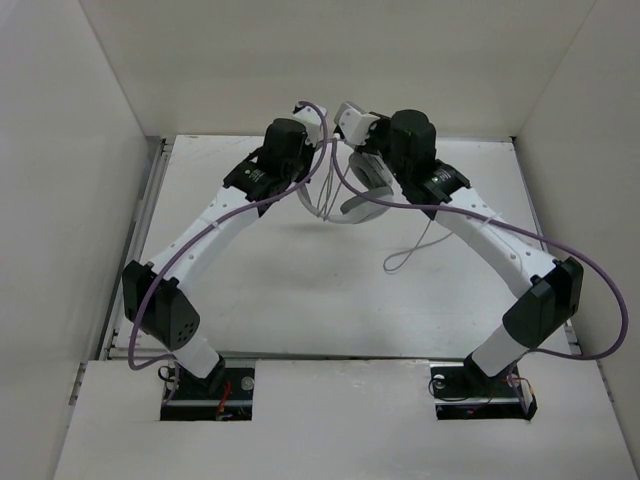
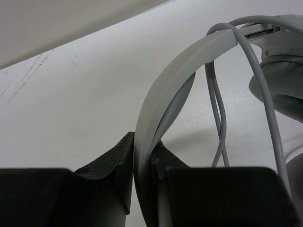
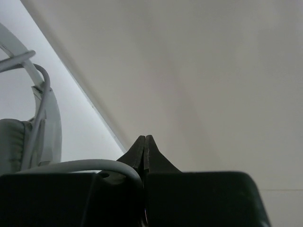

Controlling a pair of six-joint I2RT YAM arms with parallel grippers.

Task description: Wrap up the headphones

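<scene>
While in left pincer (image 2: 143,144), headphones (image 2: 189,61) aloft.

Headphones (image 1: 372,180) sit between left arm (image 1: 215,225) and right arm (image 1: 490,230), over the table (image 1: 300,290).

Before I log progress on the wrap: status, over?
Left gripper shut on headband. Right gripper shut on cable. Cable draped over headband, slack loop hanging by right arm. Nothing blocking.

- The headphones (image 1: 368,180) are white and light grey.
- Their thin cable (image 1: 418,245) is grey.
- The left gripper (image 2: 142,156) and right gripper (image 3: 145,144) are black.
- The arms (image 1: 200,262) are white with black parts.
- The thick robot cables (image 1: 622,310) are purple.
- The table (image 1: 300,300) is white, with faint scratch marks.
</scene>
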